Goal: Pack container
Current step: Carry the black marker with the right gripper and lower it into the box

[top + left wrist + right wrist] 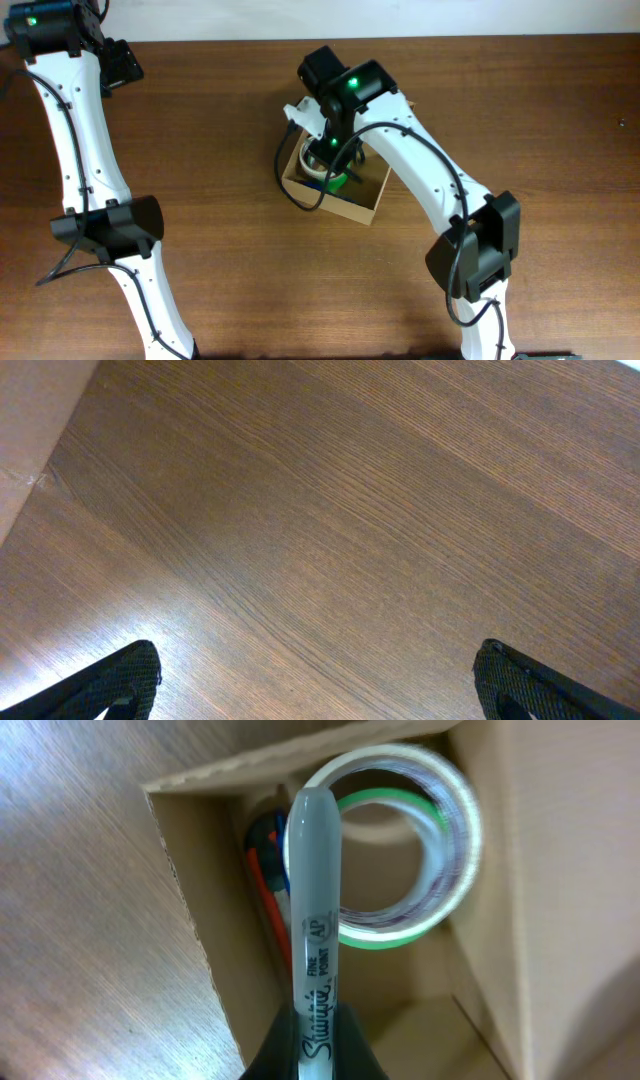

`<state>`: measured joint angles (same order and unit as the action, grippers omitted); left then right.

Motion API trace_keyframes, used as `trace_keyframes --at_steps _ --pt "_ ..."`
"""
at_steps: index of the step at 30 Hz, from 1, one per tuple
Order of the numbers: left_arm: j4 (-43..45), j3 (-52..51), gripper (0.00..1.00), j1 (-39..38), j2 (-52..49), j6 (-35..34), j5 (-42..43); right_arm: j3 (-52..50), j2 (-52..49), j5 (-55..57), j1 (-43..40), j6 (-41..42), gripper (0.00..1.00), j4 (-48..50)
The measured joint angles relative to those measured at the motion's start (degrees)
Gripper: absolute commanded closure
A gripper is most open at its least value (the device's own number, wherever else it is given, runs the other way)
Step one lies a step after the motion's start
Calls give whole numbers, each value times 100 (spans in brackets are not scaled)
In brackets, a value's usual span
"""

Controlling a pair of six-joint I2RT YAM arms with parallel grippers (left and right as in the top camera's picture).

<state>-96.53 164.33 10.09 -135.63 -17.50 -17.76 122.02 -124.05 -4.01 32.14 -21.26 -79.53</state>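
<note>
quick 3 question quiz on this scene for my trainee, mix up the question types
1. True or false: the right gripper holds a Sharpie marker over the open cardboard box.
2. What already lies inside the box? A) tape rolls B) scissors C) a cup
3. Fill in the blank: the left gripper hangs ____ over the bare wooden table, holding nothing.

Key: 1 true; 2 A; 3 open.
</note>
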Motion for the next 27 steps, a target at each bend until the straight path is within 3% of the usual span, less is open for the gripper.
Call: trace_keyframes --at_steps 10,27 --pt "0 0 0 0 0 0 0 -839 -4 -103 15 -42 96 516" --pt "0 0 0 0 0 0 0 -1270 -4 -234 323 -63 96 732"
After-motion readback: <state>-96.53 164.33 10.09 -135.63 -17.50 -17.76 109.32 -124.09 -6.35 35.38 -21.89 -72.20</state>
